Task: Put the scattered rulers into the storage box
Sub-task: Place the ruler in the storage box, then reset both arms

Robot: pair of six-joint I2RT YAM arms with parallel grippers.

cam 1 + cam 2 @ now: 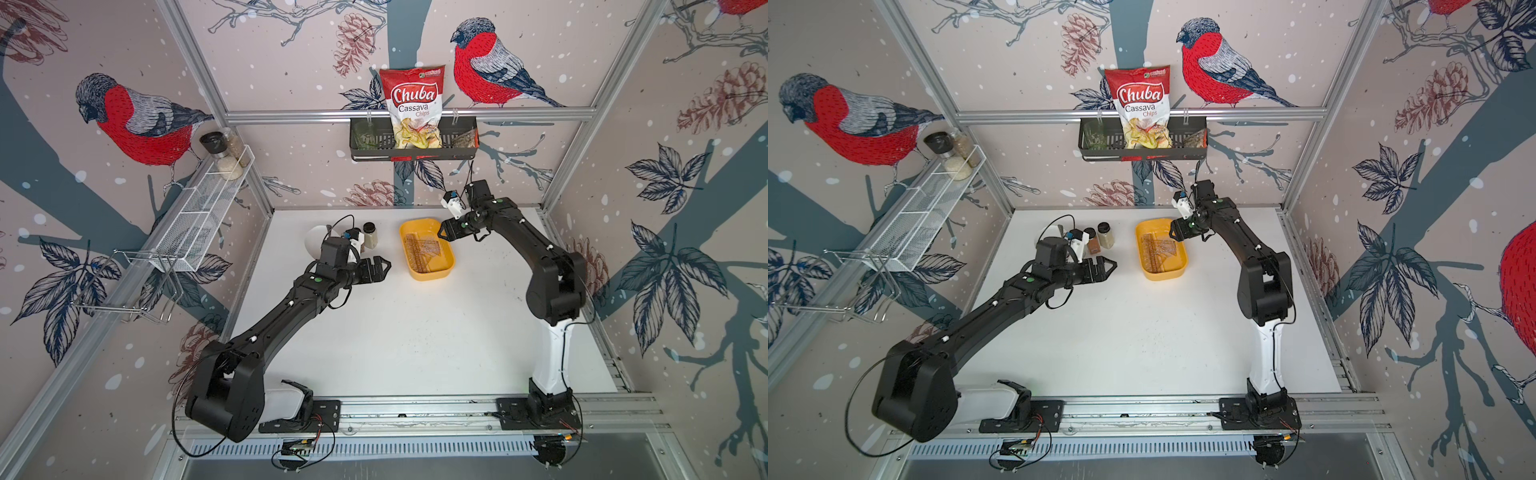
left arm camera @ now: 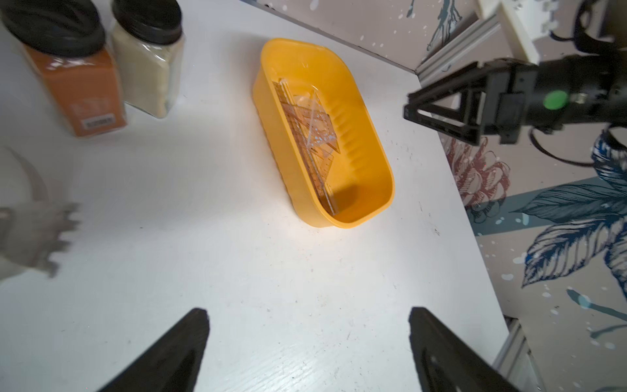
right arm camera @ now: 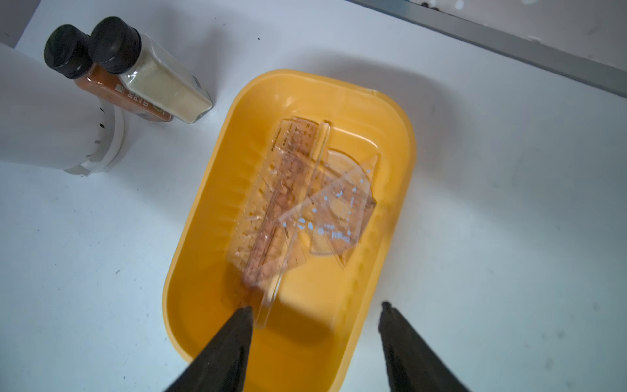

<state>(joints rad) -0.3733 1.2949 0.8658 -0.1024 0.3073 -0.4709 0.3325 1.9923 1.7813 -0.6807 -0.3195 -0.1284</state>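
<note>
The right end effector (image 3: 317,308) stood unclenched above one end of the storage box (image 3: 407,142), its jaws apart with nothing held between them. One fingertip (image 3: 244,319) showed just over the end of a straight stencil ruler (image 3: 271,210); whether it touched could not be told. All the scattered rulers (image 3: 298,190) in view lay inside the storage box, stacked along one long wall. On the straight pieces rested a triangular set square (image 3: 325,217) with pale blue marks and a half-round protractor (image 3: 342,166) towards the middle of the box.

The left end effector (image 2: 307,311) hung released over the bare worktop (image 1: 415,332), just beside the storage box on its other long side, jaws spread wide and empty.

Near the storage box, beyond the left end effector, stood two black-capped spice jars touching each other, one orange (image 3: 101,81), one pale (image 3: 163,85). A white bowl (image 3: 51,135) sat farther from the box than the jars.
</note>
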